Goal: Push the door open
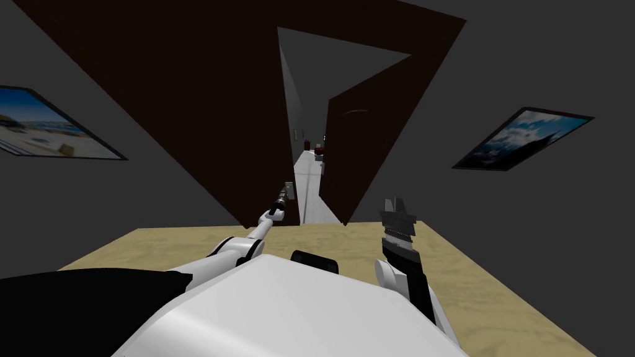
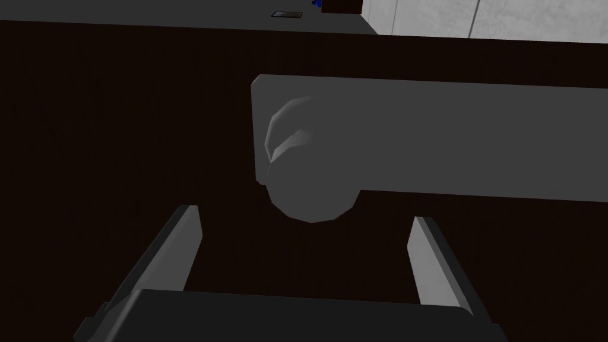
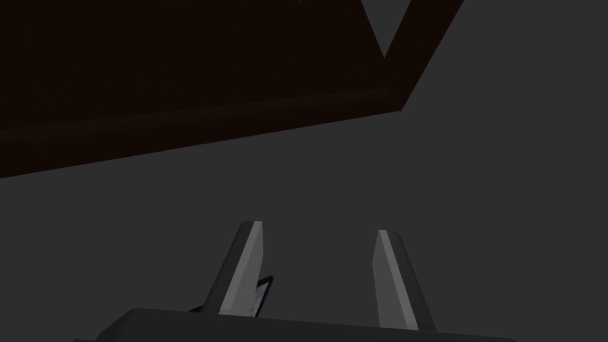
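Room: dark grey walls around a dark brown doorway, with a tan, wood-patterned floor (image 1: pixel 155 248) on the near side.
Left wall: a framed beach picture (image 1: pixel 43 127), well left of the doorway.
Door (image 1: pixel 204 111): a broad dark brown leaf straight ahead, left of centre. It stands ajar, and its free edge is on the right.
Left end effector (image 1: pixel 287 188): stretched far forward to the door's free edge. It is released, with the fingers wide apart and nothing between them.
Handle (image 2: pixel 415 136): a grey plate with a rounded knob (image 2: pixel 306 184) on the door face, just beyond the left fingertips. Its long axis runs crosswise to the fingers. I cannot tell whether they touch.
Gap (image 1: pixel 308 180): a narrow slit right of the handle, with a pale corridor floor beyond it.
Right panel (image 1: pixel 366 136): dark brown, on the right of the gap. Whether it is frame or a second leaf is unclear.
Right end effector (image 1: pixel 395 204): held near, short of the doorway. Its fingers are parted and empty.
Right wall: a framed sky picture (image 1: pixel 524 139).
Coming move: the left arm is clearly nearer, and the door lies dead ahead of it, so a push away toward the far side looks right.
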